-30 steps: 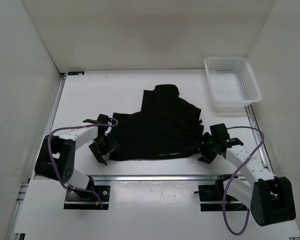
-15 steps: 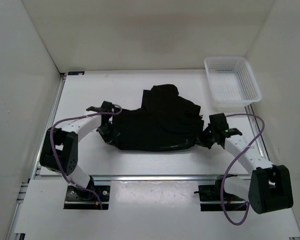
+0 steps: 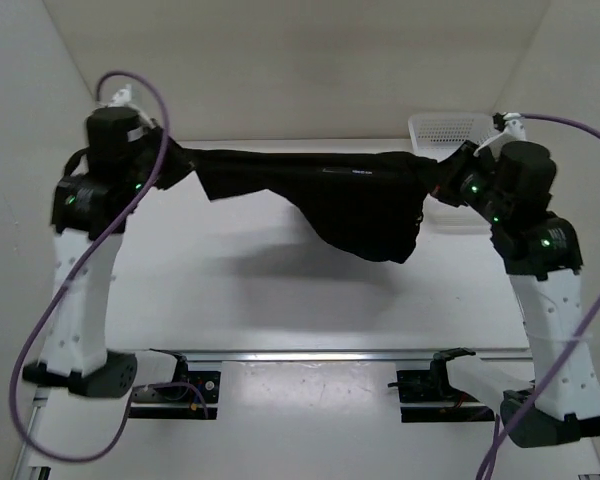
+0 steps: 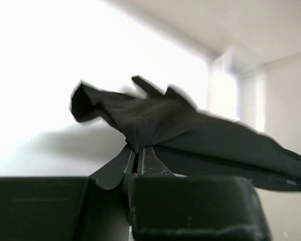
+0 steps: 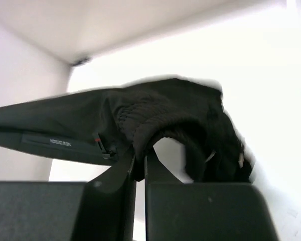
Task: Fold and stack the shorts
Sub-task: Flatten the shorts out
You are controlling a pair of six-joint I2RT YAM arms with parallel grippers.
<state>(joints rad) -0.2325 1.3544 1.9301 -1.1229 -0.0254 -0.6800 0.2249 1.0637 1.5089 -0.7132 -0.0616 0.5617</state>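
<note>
**Shorts held in the air, both ends pinched.** I am holding the shorts (image 3: pixel 345 200) above the table (image 3: pixel 280 300), stretched between the two arms along its far edge. The upper edge is running taut, and the rest is sagging in a loose pouch toward the right.

The left gripper (image 4: pixel 139 155) is clamping a bunched corner of cloth, its jaws almost together. The right gripper (image 5: pixel 139 159) is doing the same on a gathered, ribbed-looking edge.

I am judging the fabric to be light, thin and limp: it is drooping under its own weight and will keep no shape unless laid flat. The best holds, I am reckoning, are the corners of the taut band, where the seams give bulk and slipping is less likely. A small pale label (image 3: pixel 358 171) is showing on that band.

The white mesh basket (image 3: pixel 445 128) is sitting at the far right corner, mostly hidden behind the right arm and just beside the cloth's right end — a snag risk. Purple cables (image 3: pixel 145 95) are looping near both wrists.
</note>
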